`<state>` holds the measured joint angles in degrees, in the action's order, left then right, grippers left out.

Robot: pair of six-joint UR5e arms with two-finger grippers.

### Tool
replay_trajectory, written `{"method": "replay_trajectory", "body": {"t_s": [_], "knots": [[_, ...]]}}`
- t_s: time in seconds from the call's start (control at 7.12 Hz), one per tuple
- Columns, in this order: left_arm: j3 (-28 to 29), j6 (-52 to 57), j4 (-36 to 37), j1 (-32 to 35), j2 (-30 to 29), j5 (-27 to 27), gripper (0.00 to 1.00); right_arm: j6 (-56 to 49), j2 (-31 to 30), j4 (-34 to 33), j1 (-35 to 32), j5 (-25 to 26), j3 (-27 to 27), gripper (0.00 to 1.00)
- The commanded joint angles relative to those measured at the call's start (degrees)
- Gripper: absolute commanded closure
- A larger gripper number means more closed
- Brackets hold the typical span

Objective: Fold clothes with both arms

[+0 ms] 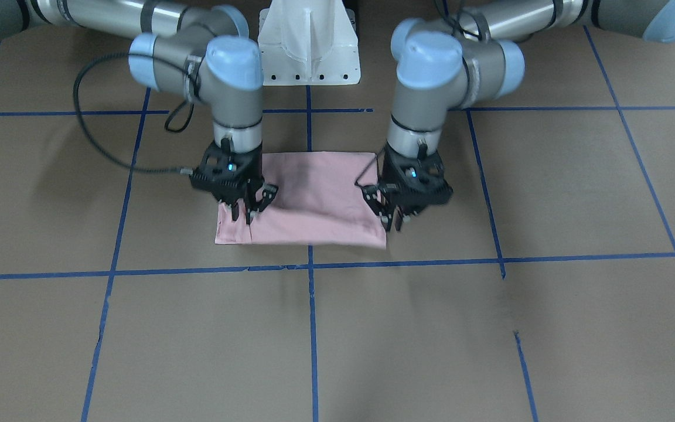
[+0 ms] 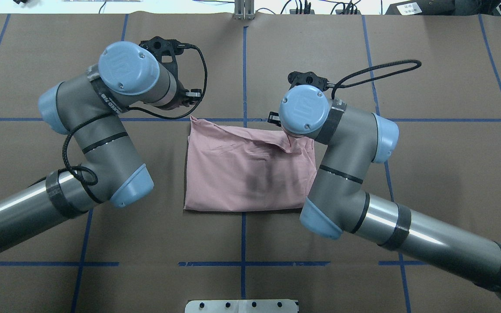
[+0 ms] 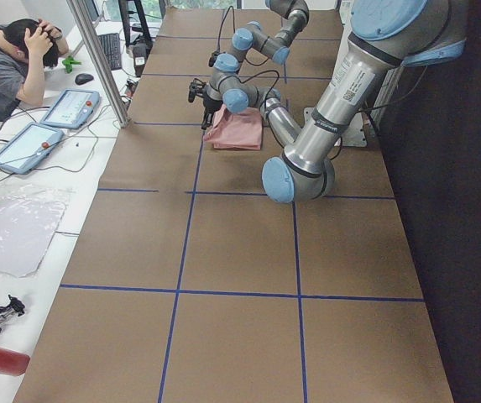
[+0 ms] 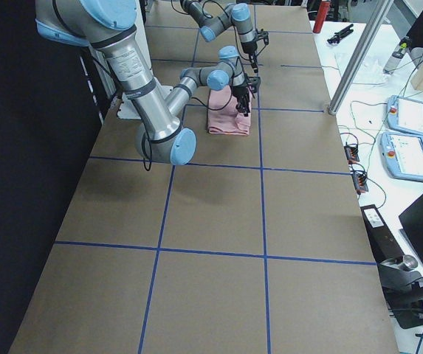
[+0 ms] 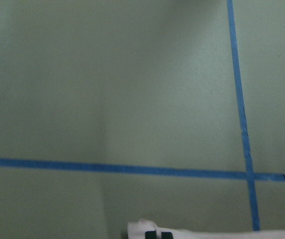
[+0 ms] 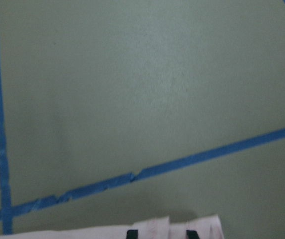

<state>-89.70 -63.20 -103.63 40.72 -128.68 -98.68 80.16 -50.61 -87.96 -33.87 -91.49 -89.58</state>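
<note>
The pale pink T-shirt (image 1: 314, 199) lies folded into a rectangle at mid-table, plain side up (image 2: 242, 174). My left gripper (image 1: 392, 221) stands over the shirt's far left corner. In the left wrist view its fingertips (image 5: 152, 234) are close together with pale cloth (image 5: 140, 229) loose below them. My right gripper (image 1: 251, 210) is on the far edge near the other end. Its fingertips (image 6: 131, 233) stand slightly apart with cloth (image 6: 152, 226) bunched between them. In the overhead view the cloth rises in a peak (image 2: 289, 145) under the right wrist.
Brown paper with blue tape lines (image 1: 311, 328) covers the table. The white pedestal base (image 1: 308, 41) stands behind the shirt. A person (image 3: 9, 63) sits at the side bench with tablets (image 3: 68, 105). A black cable loop (image 1: 88, 117) hangs by the right arm.
</note>
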Motion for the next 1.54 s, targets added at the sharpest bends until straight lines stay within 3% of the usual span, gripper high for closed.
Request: {"method": "replay_trajectory", "body": {"t_s": [0.0, 0.28, 0.56, 0.7, 0.98, 1.12, 1.26, 1.4], "knots": [[3.8, 7.8, -3.6, 4.8, -0.2, -4.1, 0.0, -10.0, 1.1, 2.4, -5.8, -5.4, 5.1, 0.0], [2.6, 8.2, -3.3, 4.8, 0.0, -5.0, 0.0, -17.6, 1.1, 2.3, -8.8, -12.4, 4.8, 0.0], [-4.0, 15.3, -2.6, 7.3, 4.2, -9.8, 0.0, -26.3, -0.6, 1.6, -14.4, -20.5, 2.8, 0.0], [-8.7, 21.1, -2.0, 11.2, 7.9, -14.1, 0.0, -32.2, -5.1, 1.4, -17.5, -22.8, -1.0, 0.0], [-18.0, 40.1, 12.1, 21.2, 11.9, -17.8, 0.0, -51.1, -11.5, -6.7, -29.2, -31.2, -8.2, 0.0], [-18.8, 52.3, 18.5, 27.9, 12.9, -18.0, 0.0, -61.4, -14.8, -11.3, -34.2, -31.9, -10.6, 0.0], [-18.0, 61.3, 19.2, 34.6, 16.7, -21.5, 0.0, -67.2, -19.8, -11.5, -38.4, -31.7, -10.6, 0.0], [-17.2, 61.6, 18.2, 39.1, 21.7, -26.8, 0.0, -68.6, -25.5, -10.1, -41.8, -31.7, -10.3, 0.0]]}}
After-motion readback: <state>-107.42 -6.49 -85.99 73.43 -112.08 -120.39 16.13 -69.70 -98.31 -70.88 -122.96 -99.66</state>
